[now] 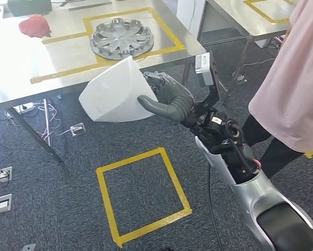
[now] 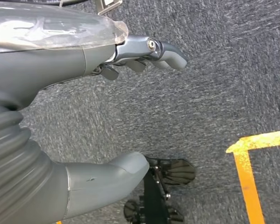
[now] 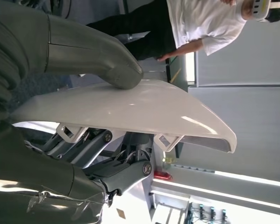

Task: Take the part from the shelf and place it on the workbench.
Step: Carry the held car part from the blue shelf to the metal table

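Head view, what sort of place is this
Probably a workshop or robot test area set up like a factory floor: steel workbenches marked with yellow tape, a wheel cover on one, and a taped yellow square on grey carpet. The right hand holds a white part.

Glossy smooth white plastic part (image 1: 115, 94), matt grey ribbed rubber-like cover on the right hand (image 1: 170, 99), brushed metal workbench (image 1: 48, 57) at 11 o'clock, shiny silver hubcap (image 1: 121, 37), rough dark carpet (image 1: 48, 198), red cloth cap (image 1: 34, 26)
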Robot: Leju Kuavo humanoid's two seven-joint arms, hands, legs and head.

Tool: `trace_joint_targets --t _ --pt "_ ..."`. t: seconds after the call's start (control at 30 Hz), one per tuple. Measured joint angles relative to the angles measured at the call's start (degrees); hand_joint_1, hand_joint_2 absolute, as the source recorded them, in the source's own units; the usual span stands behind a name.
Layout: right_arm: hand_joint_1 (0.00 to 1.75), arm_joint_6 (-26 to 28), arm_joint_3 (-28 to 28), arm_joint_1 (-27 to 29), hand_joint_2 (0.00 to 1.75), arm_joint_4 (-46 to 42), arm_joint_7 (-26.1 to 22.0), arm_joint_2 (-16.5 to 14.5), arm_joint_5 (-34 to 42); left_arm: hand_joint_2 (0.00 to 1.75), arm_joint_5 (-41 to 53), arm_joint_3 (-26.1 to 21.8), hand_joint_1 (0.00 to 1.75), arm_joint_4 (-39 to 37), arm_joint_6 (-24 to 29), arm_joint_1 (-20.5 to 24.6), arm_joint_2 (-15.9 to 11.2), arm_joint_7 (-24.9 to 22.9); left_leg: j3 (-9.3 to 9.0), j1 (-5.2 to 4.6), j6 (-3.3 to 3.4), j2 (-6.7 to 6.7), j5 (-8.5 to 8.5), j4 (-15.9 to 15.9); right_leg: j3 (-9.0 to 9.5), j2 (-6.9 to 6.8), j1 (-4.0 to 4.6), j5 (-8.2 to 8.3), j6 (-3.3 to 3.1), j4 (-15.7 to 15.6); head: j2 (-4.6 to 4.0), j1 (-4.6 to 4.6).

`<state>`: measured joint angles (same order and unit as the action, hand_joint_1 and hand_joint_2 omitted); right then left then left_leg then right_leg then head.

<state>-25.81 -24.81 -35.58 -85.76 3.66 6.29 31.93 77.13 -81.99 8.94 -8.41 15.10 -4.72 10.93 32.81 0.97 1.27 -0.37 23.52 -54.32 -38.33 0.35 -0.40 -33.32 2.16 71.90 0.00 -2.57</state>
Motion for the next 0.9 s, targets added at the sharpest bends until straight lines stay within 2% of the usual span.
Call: trace_joint_targets --t 0.03,0.07,0.1,0.13,0.17,0.2,0.3,0.37,0.43,0.47,0.5,0.53,0.57,0.63,0.67,0.7,0.8,0.83,0.87,0.9 --pt "1.75 0.0 0.0 0.1 1.75 0.0 0.0 0.0 0.0 1.75 0.0 0.0 0.00 0.0 0.0 0.0 0.0 0.0 -0.47 0.03 -0.07 -0.05 0.35 0.0 -0.48 -0.01 -0.10 1.38 0.04 -0.3 0.00 -0.19" --pt "1.75 0.0 0.0 0.2 1.75 0.0 0.0 0.0 0.0 1.75 0.0 0.0 0.00 0.0 0.0 0.0 0.0 0.0 -1.07 0.06 -0.20 -0.11 0.75 0.0 0.21 -0.02 -0.17 3.91 -0.02 -3.0 0.00 -0.41" --pt "1.75 0.1 0.0 0.2 1.75 0.0 0.0 0.0 0.0 1.75 0.0 0.0 0.00 0.0 0.0 -0.1 0.1 0.0 -1.63 0.09 -0.38 -0.19 1.18 0.0 1.58 -0.02 -0.20 6.88 -0.18 -7.3 0.00 -0.69" --pt "1.75 0.1 0.0 0.1 1.75 0.0 0.0 0.0 0.0 1.75 0.0 0.0 0.00 0.0 0.0 0.0 0.1 0.0 -2.10 0.02 -0.64 -0.26 1.57 0.0 3.16 0.00 -0.09 9.07 -0.40 -11.2 0.00 -0.88" --pt "1.75 0.1 0.0 0.1 1.75 0.0 0.0 0.0 0.0 1.75 0.0 0.0 0.00 0.0 0.0 0.0 0.1 0.0 -2.35 -0.06 -0.93 -0.31 1.87 -0.1 4.55 0.01 0.02 10.29 -0.74 -14.4 0.00 -1.09" --pt "1.75 0.1 0.0 0.0 1.75 0.0 0.0 0.0 0.0 1.75 0.0 0.0 0.00 0.0 0.0 0.0 0.1 0.0 -2.36 -0.14 -1.19 -0.30 2.06 -0.1 5.34 0.07 0.13 10.47 -1.10 -16.1 0.00 -1.17" --pt "1.75 0.1 0.0 0.0 1.75 0.0 0.0 0.1 0.0 1.75 -0.1 0.0 0.00 0.0 0.0 0.0 0.1 -0.1 -2.29 -0.16 -1.98 -0.15 2.54 -0.3 6.13 0.25 0.11 9.55 -2.08 -17.3 0.00 -0.85" --pt "1.75 0.0 0.1 -0.1 1.75 0.0 0.0 0.1 0.0 1.75 -0.1 0.0 0.00 0.0 0.0 0.1 0.1 -0.1 -0.89 -0.04 -2.54 -0.05 4.32 -3.6 6.74 0.24 -0.09 9.43 -2.68 -17.8 0.00 -0.40" --pt "1.75 -0.1 0.0 -0.1 1.75 0.0 -0.1 0.1 0.1 1.75 -0.2 0.0 0.00 0.0 0.0 0.0 0.1 -0.1 3.55 0.02 -2.91 0.00 7.35 -11.6 7.07 0.17 -0.08 9.16 -3.12 -17.9 0.00 0.34" --pt "1.75 -0.1 0.0 0.0 1.75 0.0 -0.1 0.1 0.1 1.75 -0.2 0.0 0.00 0.0 0.0 -0.1 0.1 -0.1 6.08 0.02 -3.02 0.00 8.33 -15.5 7.19 0.15 -0.04 8.99 -3.25 -17.9 0.00 0.68" --pt "1.75 -0.1 0.0 0.0 1.75 0.0 0.0 0.1 0.1 1.75 -0.2 0.0 0.00 0.0 0.0 -0.2 0.1 -0.1 7.91 0.03 -3.07 0.00 8.34 -17.8 7.38 0.15 -0.01 8.78 -3.33 -17.9 0.00 0.89" --pt "1.75 -0.1 0.0 0.1 1.75 0.0 0.0 0.1 0.1 1.75 -0.2 0.0 0.00 0.0 0.0 -0.2 0.1 -0.1 8.56 0.03 -3.02 0.00 7.06 -17.6 7.69 0.17 0.01 8.52 -3.34 -17.9 0.00 1.02" --pt "1.75 -0.1 0.0 0.1 1.75 0.0 0.0 0.1 0.1 1.75 -0.2 0.0 0.00 0.0 0.0 -0.3 0.1 -0.1 7.95 0.02 -2.89 0.01 4.70 -15.0 8.15 0.19 0.02 8.19 -3.29 -17.9 0.00 1.13" --pt "1.75 -0.1 -0.1 0.1 1.75 0.0 0.0 0.1 0.1 1.75 -0.2 0.0 0.00 0.0 0.0 -0.2 0.0 -0.1 4.78 -0.11 -2.46 0.03 -0.38 -6.6 9.01 0.23 0.17 7.38 -2.97 -17.8 0.00 1.42" --pt "1.75 -0.1 -0.1 0.1 1.75 0.0 -0.1 0.1 0.1 1.75 -0.2 0.0 0.00 0.0 0.0 -0.2 -0.1 -0.1 3.45 -0.20 -2.22 0.05 -1.67 -3.4 9.23 0.29 0.30 7.03 -2.74 -17.7 0.00 1.58" --pt "1.75 -0.2 -0.1 0.1 1.75 0.0 -0.1 0.1 0.1 1.75 -0.2 0.0 0.00 0.0 0.0 -0.2 -0.1 -0.1 2.73 -0.32 -1.99 0.05 -2.05 -1.6 9.29 0.33 0.41 6.75 -2.49 -17.7 0.00 1.63" --pt "1.75 -0.5 -0.1 0.0 1.75 0.0 -0.2 0.1 0.1 1.75 -0.6 0.0 0.00 0.0 0.0 -0.2 -0.1 0.0 2.25 -0.35 -1.20 -0.03 -1.38 -0.7 9.29 0.33 0.37 6.02 -1.62 -17.5 0.00 1.43" --pt "1.75 -0.6 -0.2 -0.1 1.75 0.0 -0.3 0.1 0.1 1.75 -0.8 0.0 0.00 0.0 0.0 -0.3 -0.1 0.0 2.02 -0.23 -0.87 -0.03 -1.24 -0.6 8.89 0.25 0.31 5.30 -1.29 -16.5 0.00 1.30" --pt "1.75 -0.7 -0.2 -0.3 1.75 0.0 -0.3 0.1 0.1 1.75 -0.9 0.0 0.00 0.0 0.0 -0.3 -0.1 0.1 1.73 -0.11 -0.56 -0.02 -1.09 -0.5 7.84 0.17 0.22 4.10 -0.97 -14.2 0.00 1.05" --pt "1.75 -0.8 -0.2 -0.4 1.75 0.0 -0.4 0.1 0.1 1.75 -0.9 0.0 0.00 0.0 0.0 -0.3 -0.1 0.2 1.46 -0.05 -0.27 -0.01 -0.90 -0.4 6.05 0.08 0.12 2.52 -0.71 -10.5 0.00 0.73"
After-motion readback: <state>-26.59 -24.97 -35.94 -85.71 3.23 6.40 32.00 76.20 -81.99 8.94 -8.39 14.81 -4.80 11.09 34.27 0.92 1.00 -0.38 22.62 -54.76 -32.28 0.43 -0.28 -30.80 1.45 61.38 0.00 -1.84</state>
